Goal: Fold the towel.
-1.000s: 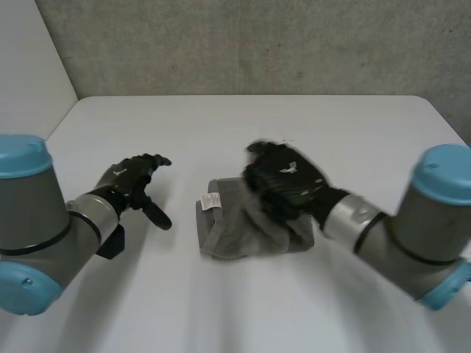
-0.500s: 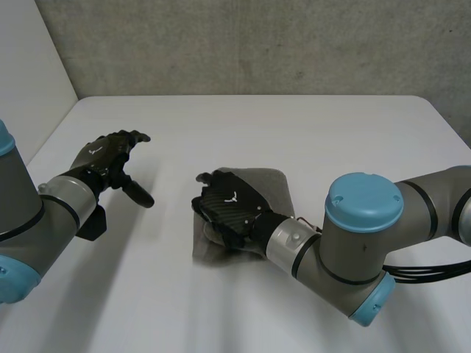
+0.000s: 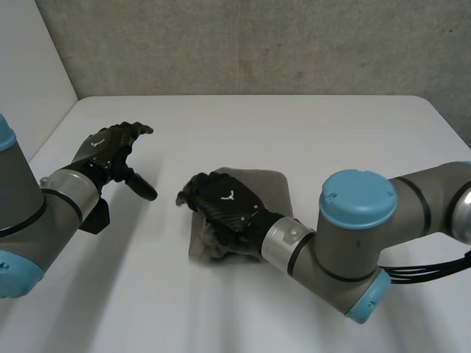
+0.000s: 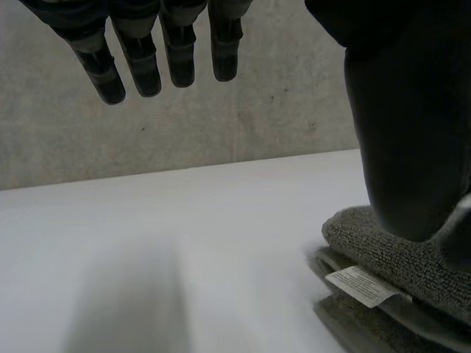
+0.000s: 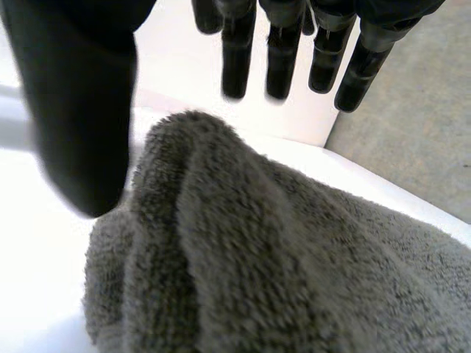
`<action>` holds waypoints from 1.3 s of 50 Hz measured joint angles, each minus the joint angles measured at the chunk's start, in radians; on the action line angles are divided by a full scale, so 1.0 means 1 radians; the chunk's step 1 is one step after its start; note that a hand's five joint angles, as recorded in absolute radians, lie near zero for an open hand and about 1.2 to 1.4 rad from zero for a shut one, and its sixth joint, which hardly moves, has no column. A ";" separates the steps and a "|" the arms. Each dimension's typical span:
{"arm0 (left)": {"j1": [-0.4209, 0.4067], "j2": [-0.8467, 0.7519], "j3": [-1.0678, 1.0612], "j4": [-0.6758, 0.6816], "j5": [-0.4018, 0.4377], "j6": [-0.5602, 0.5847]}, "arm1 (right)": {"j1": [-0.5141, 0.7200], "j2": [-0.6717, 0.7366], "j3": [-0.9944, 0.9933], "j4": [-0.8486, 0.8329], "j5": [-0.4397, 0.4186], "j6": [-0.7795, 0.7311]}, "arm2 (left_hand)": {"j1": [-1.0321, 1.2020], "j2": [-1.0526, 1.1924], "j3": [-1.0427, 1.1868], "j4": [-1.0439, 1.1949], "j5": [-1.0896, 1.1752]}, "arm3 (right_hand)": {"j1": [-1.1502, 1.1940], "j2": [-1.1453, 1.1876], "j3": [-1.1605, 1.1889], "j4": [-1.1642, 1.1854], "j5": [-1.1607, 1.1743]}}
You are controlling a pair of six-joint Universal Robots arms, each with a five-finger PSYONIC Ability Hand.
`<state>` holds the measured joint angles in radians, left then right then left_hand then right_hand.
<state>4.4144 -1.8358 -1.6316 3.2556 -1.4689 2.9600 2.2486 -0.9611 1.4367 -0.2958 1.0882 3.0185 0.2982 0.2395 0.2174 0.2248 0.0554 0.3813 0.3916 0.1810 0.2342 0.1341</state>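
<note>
A grey towel point(image 3: 268, 184) lies folded into a small thick bundle in the middle of the white table point(image 3: 331, 125). My right hand point(image 3: 221, 204) rests over the bundle's left part, open, its fingers reaching past the towel's left edge. In the right wrist view its fingers point(image 5: 282, 51) are straight and stand clear above the towel point(image 5: 265, 257), which bulges under the palm. My left hand point(image 3: 109, 151) hovers open over the table well left of the towel. Its fingers point(image 4: 162, 59) are straight, and beside its thumb lies the towel point(image 4: 397, 257) with a white label point(image 4: 360, 285).
A grey wall point(image 3: 257, 44) runs behind the table's far edge. Bare tabletop lies on all sides of the towel. My right arm point(image 3: 353, 235) reaches over the table from the right of the bundle.
My right hand swung in over the towel, folding it into a tighter bundle, then opened its fingers and slid slightly left. My left hand rose a little.
</note>
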 measured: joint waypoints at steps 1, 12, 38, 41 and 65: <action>-0.002 -0.001 0.003 0.000 0.000 0.000 | -0.003 -0.007 0.003 0.006 0.001 0.007 | 0.000 0.000 0.000 0.000 0.000 | -0.041 -0.043 0.000 0.000 -0.033; -0.104 -0.071 0.097 -0.015 0.011 -0.009 | -0.159 -0.171 0.095 0.155 0.075 0.100 | 0.000 -0.001 0.000 0.000 0.000 | -0.132 -0.136 0.000 0.000 -0.072; -0.247 -0.407 0.236 -0.102 0.024 -0.029 | -0.247 0.007 0.102 0.117 0.155 0.199 | 0.001 -0.002 0.000 0.000 0.000 | -0.132 -0.137 0.000 0.000 -0.072; -0.242 -0.409 0.236 -0.101 0.023 -0.023 | -0.245 0.036 0.088 0.120 0.167 0.195 | 0.001 -0.003 0.000 0.000 -0.002 | -0.139 -0.136 0.000 0.000 -0.072; -0.175 -0.093 0.262 -0.122 0.032 -0.024 | -0.357 -0.348 0.009 0.179 0.179 0.180 | 0.001 -0.004 0.000 0.000 -0.002 | -0.151 -0.137 0.000 0.000 -0.072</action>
<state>4.2391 -1.9287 -1.3699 3.1332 -1.4369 2.9357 1.8914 -1.3086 1.4458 -0.1167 1.2670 3.1984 0.2994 0.2360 0.2174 0.2248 0.0532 0.2299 0.2550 0.1810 0.2342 0.0623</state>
